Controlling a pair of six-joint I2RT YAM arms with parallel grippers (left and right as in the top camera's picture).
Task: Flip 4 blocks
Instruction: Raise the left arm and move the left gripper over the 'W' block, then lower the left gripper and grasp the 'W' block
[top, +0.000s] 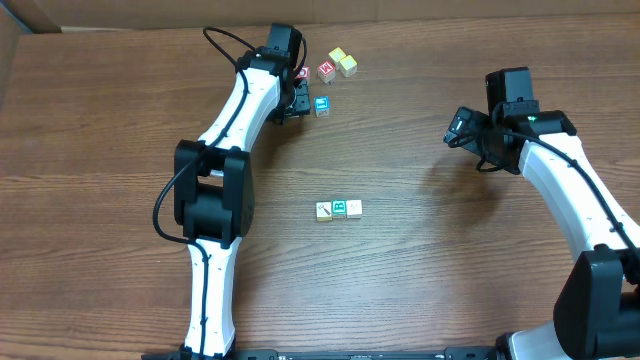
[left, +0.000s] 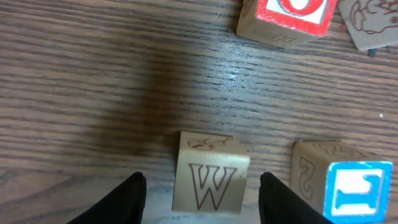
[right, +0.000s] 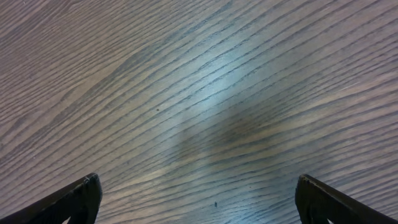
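**Item 1. Left gripper (left: 203, 182).** It is reached out to the far side of the table (top: 450, 270), over a cluster of cubes. The jaws are held apart, with one finger (left: 127, 200) on each side of the W block. A strip of wood is seen between each finger and the block, so no contact is shown.

**Item 2. W block (left: 211, 186).** This pale cream cube has a brown outlined W on the face turned to the wrist camera and a faint drawing on the face above it. It is set on the table between the left fingers. In the overhead view it is hidden under the gripper.

**Item 3. Row of three blocks.** These are placed near the middle of the table, side by side and touching, well apart from both arms.
- The patterned block (top: 324, 211) is at one end.
- The green-printed block (top: 339, 208) is in the middle.
- The pale block (top: 354, 208) is at the other end.

**Item 4. Blue-faced cube (left: 351, 186).** It is set just beside the W block, not touching it.

**Item 5. Red-faced cube (left: 286, 17).** It is set farther off, cut by the edge of the left wrist view.

**Item 6. Pair of yellowish cubes (top: 347, 66).** They are found at the far end of the cluster.

**Item 7. Right gripper (right: 199, 190).** The jaws are spread wide over bare wood, and nothing is held between them.
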